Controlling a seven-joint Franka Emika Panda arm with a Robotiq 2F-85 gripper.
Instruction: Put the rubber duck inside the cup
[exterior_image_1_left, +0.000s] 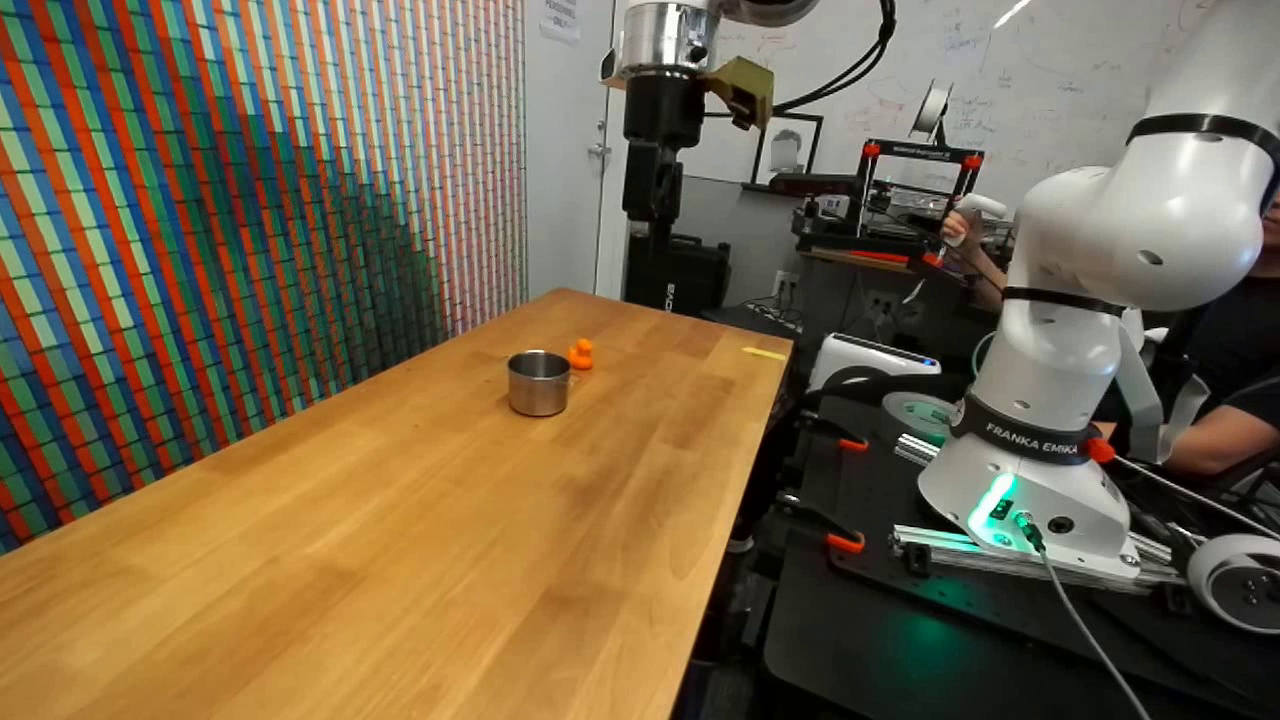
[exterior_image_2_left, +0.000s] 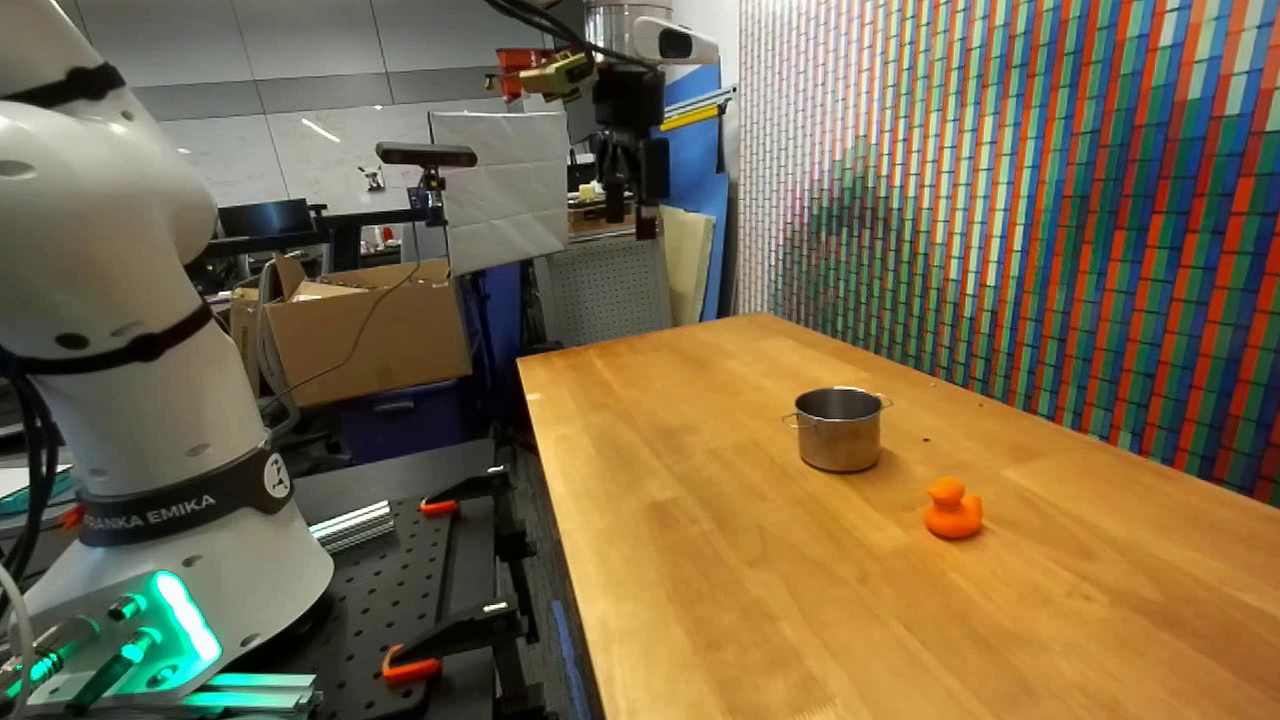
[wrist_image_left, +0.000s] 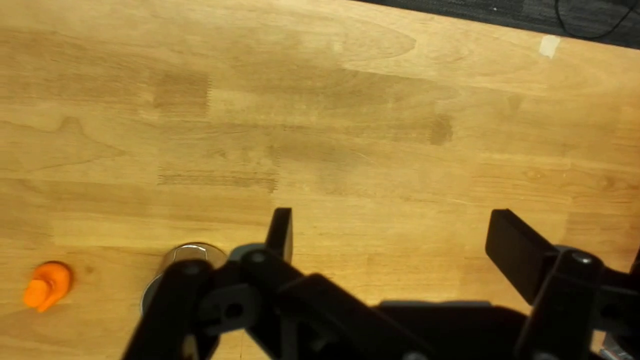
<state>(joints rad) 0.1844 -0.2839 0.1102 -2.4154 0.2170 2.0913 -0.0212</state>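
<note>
The orange rubber duck (exterior_image_1_left: 581, 356) stands upright on the wooden table, apart from the cup; it also shows in an exterior view (exterior_image_2_left: 953, 512) and at the left of the wrist view (wrist_image_left: 49, 285). The grey metal cup (exterior_image_1_left: 539, 385) stands upright near the duck, its open top facing up. It has thin wire handles in an exterior view (exterior_image_2_left: 840, 440). In the wrist view the cup (wrist_image_left: 197, 254) is partly hidden behind a finger. My gripper (wrist_image_left: 388, 227) is open and empty. It hangs high above the table, away from both things, in both exterior views (exterior_image_2_left: 631, 215).
The wooden table (exterior_image_1_left: 480, 500) has its edge by the robot base on one side and a colourful tiled wall (exterior_image_2_left: 1000, 200) along the other. Clamps (exterior_image_2_left: 450, 640) stick out from the black base stand. A piece of pale tape (wrist_image_left: 549, 46) lies near the table's edge.
</note>
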